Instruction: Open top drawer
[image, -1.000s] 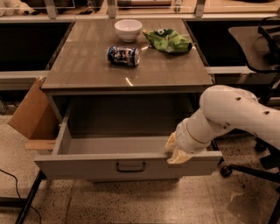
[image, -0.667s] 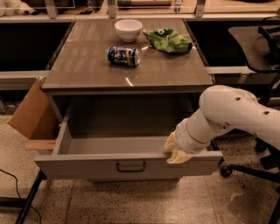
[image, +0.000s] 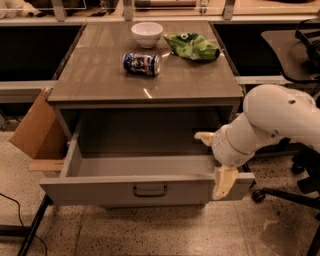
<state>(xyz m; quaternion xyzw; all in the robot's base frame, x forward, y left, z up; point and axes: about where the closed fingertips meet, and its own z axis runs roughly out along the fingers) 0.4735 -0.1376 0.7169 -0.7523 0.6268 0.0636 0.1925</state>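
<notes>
Camera view: the top drawer (image: 100, 192) stands pulled well out below the table's (image: 100, 80) front edge, no further than a second ago. The end effector (image: 212, 162), under the front right corner, has spread its fingers wider across the drawer's front panel, so it is released. The opening looks done.

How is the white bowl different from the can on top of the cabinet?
The bowl is white and stands upright; the can is dark blue and lies on its side. The bowl sits farther back, beside the green bag; the can lies nearer the front. Both rest on the cabinet top, apart from the gripper, down at the right end of the open top drawer.
</notes>
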